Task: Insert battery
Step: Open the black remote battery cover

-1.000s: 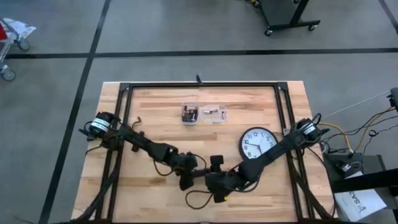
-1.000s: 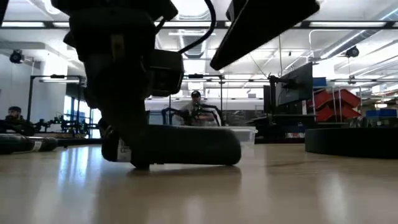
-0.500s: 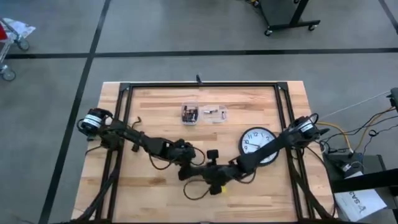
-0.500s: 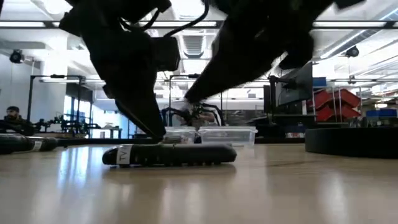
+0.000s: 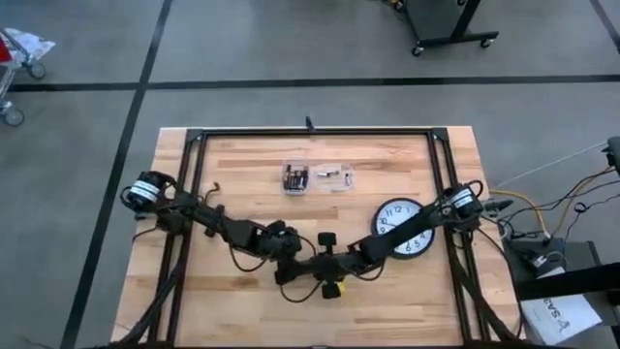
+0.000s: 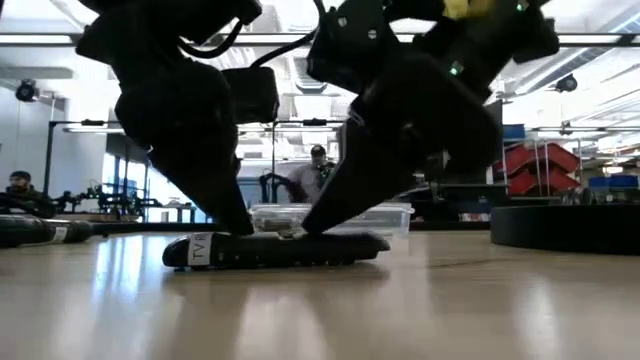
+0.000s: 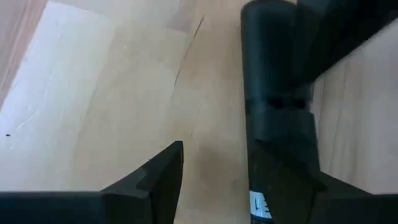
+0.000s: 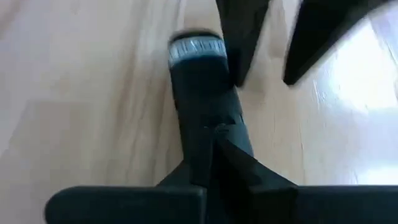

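Both tools have now closed in on the remote (image 6: 275, 250) lying flat

Both dark arms are closing in on the long black remote-shaped device (image 6: 275, 249) lying flat on the light wooden worktop (image 6: 420, 310). A second ago the left pincer (image 6: 235, 222) was standing on the device's near end with the right arm hanging high above; now the right pincer (image 6: 320, 222) is coming down to touch the device's top beside it. From above, both pincers are drawing away from the worktop's front edge, meeting near its middle, and the right arm is stretching across the round white wall clock (image 5: 387, 221).
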Motion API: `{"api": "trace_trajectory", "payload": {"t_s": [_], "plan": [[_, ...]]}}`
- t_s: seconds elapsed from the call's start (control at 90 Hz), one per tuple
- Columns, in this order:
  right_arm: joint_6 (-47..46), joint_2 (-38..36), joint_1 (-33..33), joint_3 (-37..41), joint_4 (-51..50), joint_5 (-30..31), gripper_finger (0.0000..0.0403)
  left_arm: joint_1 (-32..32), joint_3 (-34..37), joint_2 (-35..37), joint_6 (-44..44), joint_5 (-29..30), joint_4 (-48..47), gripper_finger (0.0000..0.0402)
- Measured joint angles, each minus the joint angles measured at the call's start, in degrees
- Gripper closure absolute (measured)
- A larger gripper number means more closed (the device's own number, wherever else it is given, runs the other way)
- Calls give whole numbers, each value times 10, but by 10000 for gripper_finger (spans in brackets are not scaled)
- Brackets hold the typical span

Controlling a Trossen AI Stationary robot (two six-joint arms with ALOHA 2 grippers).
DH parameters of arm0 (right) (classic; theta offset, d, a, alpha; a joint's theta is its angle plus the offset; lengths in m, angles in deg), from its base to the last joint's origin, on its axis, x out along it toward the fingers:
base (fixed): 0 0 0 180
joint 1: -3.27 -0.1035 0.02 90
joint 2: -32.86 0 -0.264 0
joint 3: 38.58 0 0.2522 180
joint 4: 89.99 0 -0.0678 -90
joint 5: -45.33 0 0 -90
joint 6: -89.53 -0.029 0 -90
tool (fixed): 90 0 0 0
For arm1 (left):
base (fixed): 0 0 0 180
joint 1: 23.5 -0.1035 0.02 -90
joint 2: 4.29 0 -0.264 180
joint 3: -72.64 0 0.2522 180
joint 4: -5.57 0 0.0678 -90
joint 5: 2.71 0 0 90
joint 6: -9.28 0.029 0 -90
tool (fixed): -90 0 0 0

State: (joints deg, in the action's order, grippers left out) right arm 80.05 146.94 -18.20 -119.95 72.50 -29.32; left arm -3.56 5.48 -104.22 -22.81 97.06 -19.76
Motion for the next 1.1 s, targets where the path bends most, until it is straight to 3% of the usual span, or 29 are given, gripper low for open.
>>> {"api": "trace_trajectory", "payload": {"t_s": [0.2, 0.5, 0.678, 0.956, 1.1], "plan": [[-5, -31, -5, 0, -60, -1, 403, 2, 2, 0, 5, -4, 0, 236], [45, -36, -1, -9, -21, -3, 403, 15, -5, 38, 17, -15, 0, 247], [63, -14, 9, -12, 29, -55, 403, 65, -4, 53, -1, 56, 34, 255], [87, -38, 9, -12, -73, -48, 403, 144, -1, 16, -62, 180, 51, 265], [120, -56, 20, -15, -77, -52, 403, 148, 0, -7, -76, 193, 69, 258]]}}
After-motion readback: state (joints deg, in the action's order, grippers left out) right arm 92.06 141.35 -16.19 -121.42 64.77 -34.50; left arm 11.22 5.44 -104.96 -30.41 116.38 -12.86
